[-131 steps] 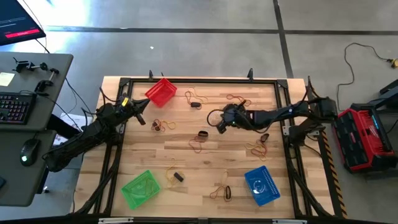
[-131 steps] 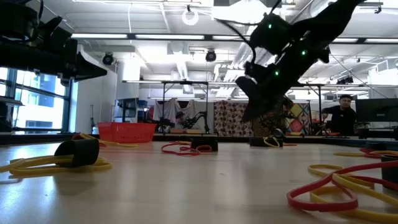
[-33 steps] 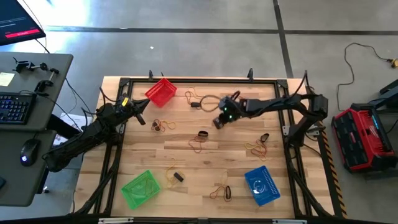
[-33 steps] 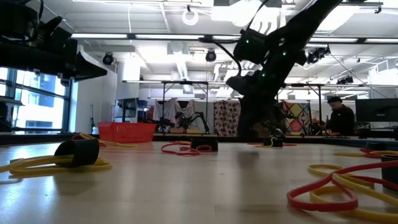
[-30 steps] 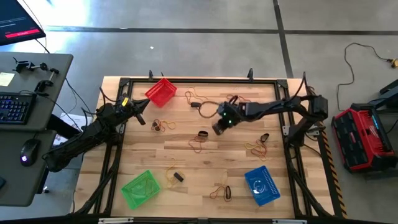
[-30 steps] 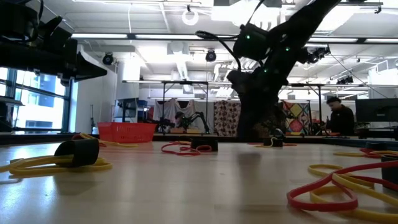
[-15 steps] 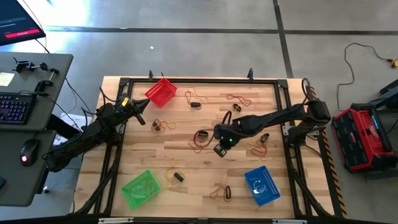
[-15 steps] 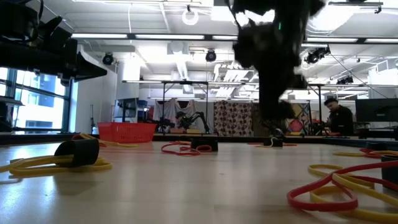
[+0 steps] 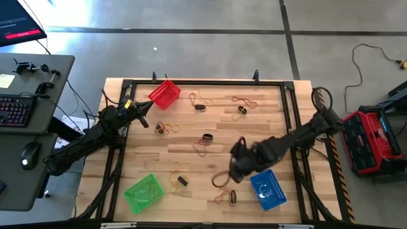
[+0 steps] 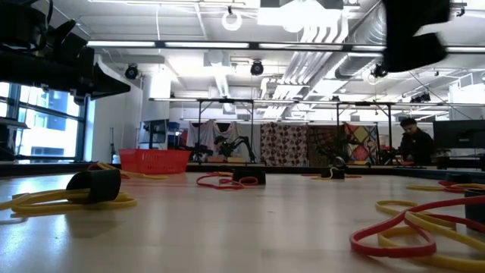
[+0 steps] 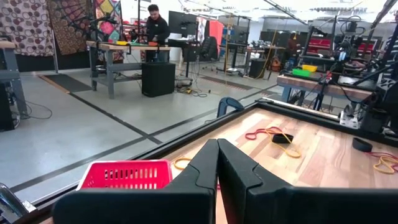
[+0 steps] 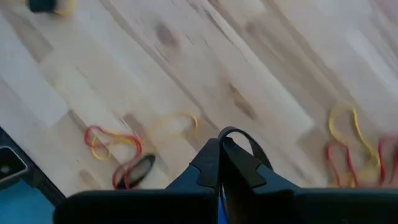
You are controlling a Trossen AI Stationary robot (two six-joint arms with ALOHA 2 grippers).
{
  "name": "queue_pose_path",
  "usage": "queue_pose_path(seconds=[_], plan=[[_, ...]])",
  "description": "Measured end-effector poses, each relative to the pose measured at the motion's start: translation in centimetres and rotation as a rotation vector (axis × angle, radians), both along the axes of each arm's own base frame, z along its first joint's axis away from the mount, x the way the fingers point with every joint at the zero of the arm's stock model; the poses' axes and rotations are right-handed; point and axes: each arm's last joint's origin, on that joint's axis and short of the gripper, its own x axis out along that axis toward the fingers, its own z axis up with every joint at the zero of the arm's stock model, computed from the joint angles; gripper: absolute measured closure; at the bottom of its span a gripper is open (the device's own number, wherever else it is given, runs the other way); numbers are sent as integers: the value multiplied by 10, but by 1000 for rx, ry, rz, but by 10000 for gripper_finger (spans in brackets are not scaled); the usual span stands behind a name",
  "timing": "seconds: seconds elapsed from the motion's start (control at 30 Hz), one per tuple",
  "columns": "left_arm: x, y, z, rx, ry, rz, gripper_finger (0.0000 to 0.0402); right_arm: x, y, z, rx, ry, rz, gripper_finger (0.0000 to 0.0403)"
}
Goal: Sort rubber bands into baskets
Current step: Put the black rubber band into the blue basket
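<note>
A black rubber band [image 12: 245,140] hangs pinched in the right tool [image 12: 221,149].

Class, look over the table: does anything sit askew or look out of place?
Yes. The red basket sits turned at an angle near the table's far edge, and rubber bands lie scattered loose over the wood, outside every basket.

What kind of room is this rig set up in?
Most likely a robotics lab or workshop: a wooden table in a metal frame, workbenches on a concrete floor, a desk with a keyboard, and a person in the background.
</note>
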Motion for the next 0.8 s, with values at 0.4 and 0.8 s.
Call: queue_pose_path(seconds=[0.4, 0.8], plan=[[0, 0, 0, 0, 0, 0, 401, -40, 36, -7, -70, 92, -262, 402], [0, 0, 0, 0, 0, 0, 401, -37, 62, -35, -44, 177, -291, 403]])
